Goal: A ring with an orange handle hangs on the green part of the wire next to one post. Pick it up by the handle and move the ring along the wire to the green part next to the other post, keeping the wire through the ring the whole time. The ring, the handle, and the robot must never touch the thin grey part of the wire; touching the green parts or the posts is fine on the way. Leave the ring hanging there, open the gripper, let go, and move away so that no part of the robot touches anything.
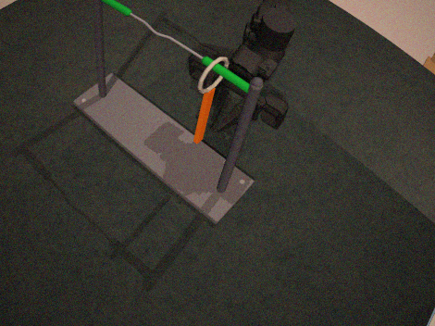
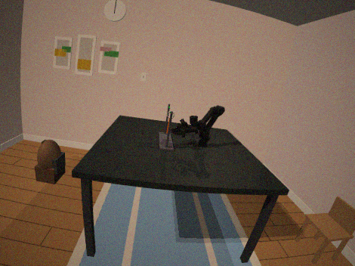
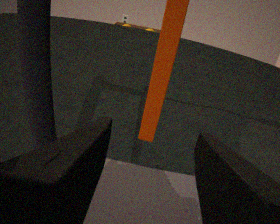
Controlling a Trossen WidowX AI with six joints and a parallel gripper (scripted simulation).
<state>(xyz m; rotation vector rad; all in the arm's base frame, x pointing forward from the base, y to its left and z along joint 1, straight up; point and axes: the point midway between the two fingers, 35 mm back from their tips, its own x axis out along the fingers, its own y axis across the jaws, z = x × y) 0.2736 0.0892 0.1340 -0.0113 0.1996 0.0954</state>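
Arm (image 1: 278, 29) (image 2: 211, 119), black, one: raised at the elbow, folded down to a low forearm, wrist reaching forward toward the wire stand.

Gripper (image 1: 208, 120) (image 2: 174, 131) (image 3: 154, 135), black: its two fingers apart, clamped on nothing, tips directed at the handle.

Items, from the hand's left to its right:

Near post (image 1: 238, 140) (image 2: 169, 134) (image 3: 35, 65), dark grey, upright: just beside the hand's left finger, the closest obstacle; whether they touch cannot be told.

Near green part (image 1: 236, 79) of the wire: above the hand, running from the near post's top toward the right.

Ring (image 1: 200, 84) (image 2: 172, 115), cream: above the hand, hanging on the near green part, the wire passing through it.

Handle (image 1: 204, 117) (image 2: 168, 128) (image 3: 162, 70), orange: slanting down from the ring, lower end seen in the gap between the fingertips in the wrist view; its depth relative to the tips is unclear.

Thin grey wire (image 1: 168, 37), wavy: up and to the hand's right, starting close past the ring.

Far green part (image 1: 115, 4) (image 2: 168, 107): farther right, at the wire's other end.

Far post (image 1: 100, 47), dark grey: well apart, on the right.

Base plate (image 1: 134, 112) (image 2: 163, 138) (image 3: 135, 195), grey, flat: below and ahead of the hand, carrying both posts, on a dark table (image 1: 324, 256) (image 2: 181, 163) (image 3: 115, 65).
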